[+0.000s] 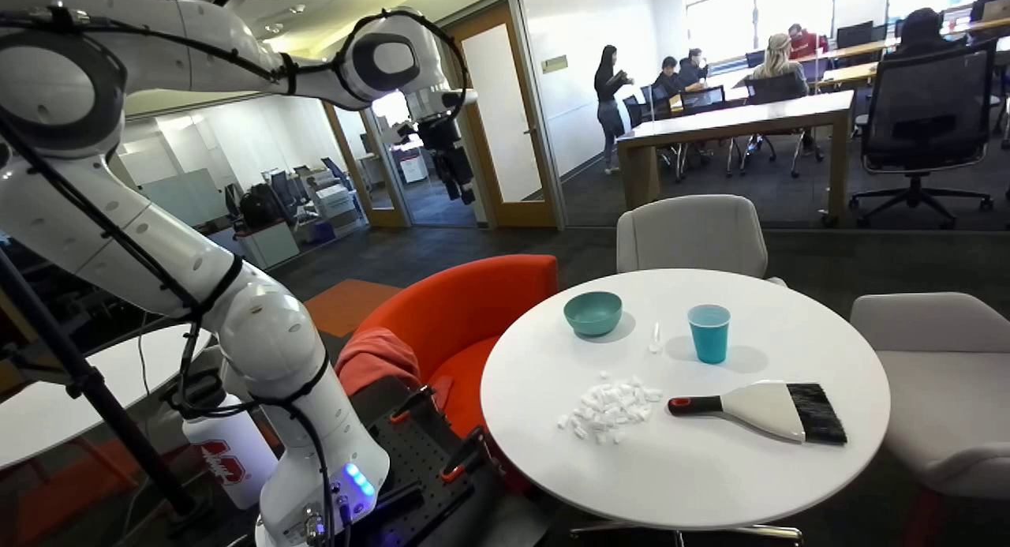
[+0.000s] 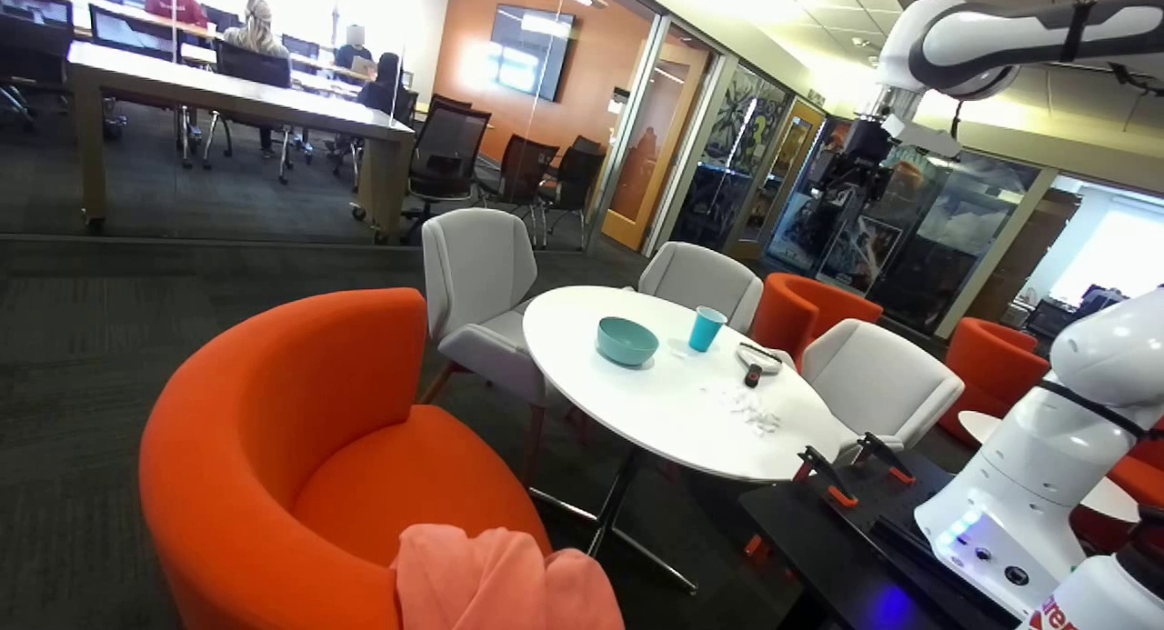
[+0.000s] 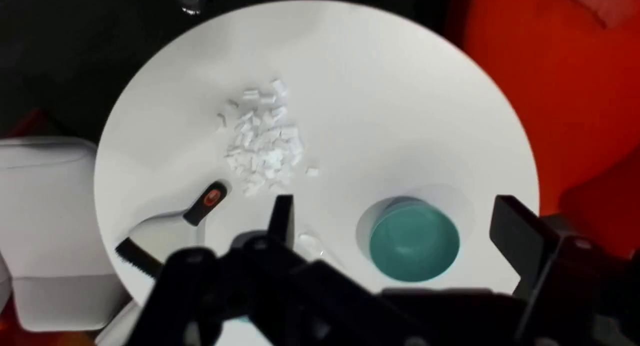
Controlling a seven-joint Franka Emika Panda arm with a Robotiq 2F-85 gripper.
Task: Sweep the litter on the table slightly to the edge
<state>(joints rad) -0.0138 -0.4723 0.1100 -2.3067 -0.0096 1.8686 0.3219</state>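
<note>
The litter (image 1: pixel 614 407), loose on the table (image 1: pixel 678 484) near the handle (image 1: pixel 694 405) of the brush (image 1: pixel 761 409), looks feather-light and easily scattered, so I'd have those empty, wide-spread fingers (image 3: pixel 522 231) grip that handle.

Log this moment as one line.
jaws: open, empty | litter: loose pile on table, not at its edge | brush: lying beside litter, ungripped | sweep: not under way

Your wrist view looks steeply down on the table (image 3: pixel 390 91), large in frame; both exterior views face it slantwise from different sides, sharing the arm (image 1: pixel 189 247) too
</note>
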